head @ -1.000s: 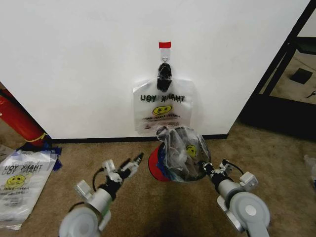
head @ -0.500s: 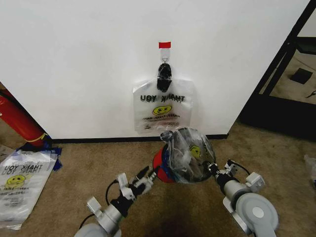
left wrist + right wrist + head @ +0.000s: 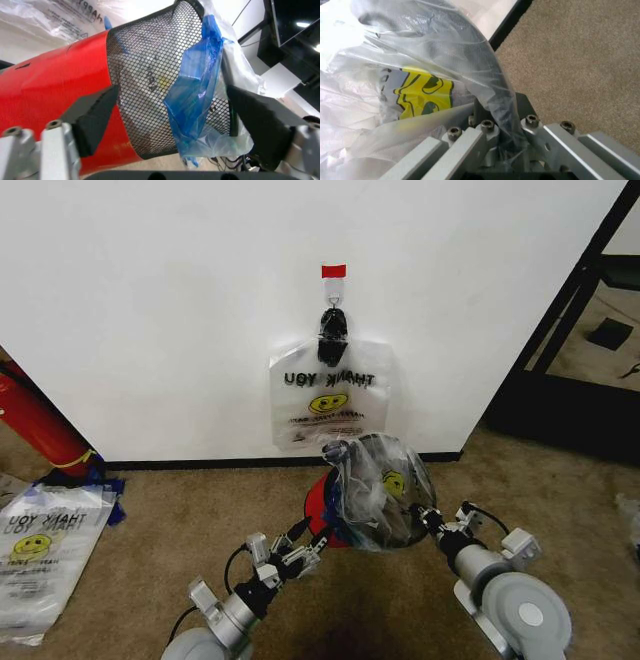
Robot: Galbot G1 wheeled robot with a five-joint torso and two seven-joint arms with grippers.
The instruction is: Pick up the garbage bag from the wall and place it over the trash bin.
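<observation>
Head view: right gripper (image 3: 428,520) clamps garbage bag (image 3: 375,485) over trash bin (image 3: 322,505); left gripper (image 3: 312,545) spread beside bin.

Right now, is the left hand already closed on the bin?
No. In the left wrist view the left hand is open, its fingers spread on either side of the trash bin with the garbage bag draped over the mesh.

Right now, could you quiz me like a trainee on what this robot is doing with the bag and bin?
1. True or false: the garbage bag lies flat on the carpet.
2. Which claw pinches the bag against the trash bin rim: A left claw, B right claw?
3. Fill in: another bag hangs from a hook on the ____.

Key: 1 false, it is draped over the bin. 2 B. 3 wall.
</observation>
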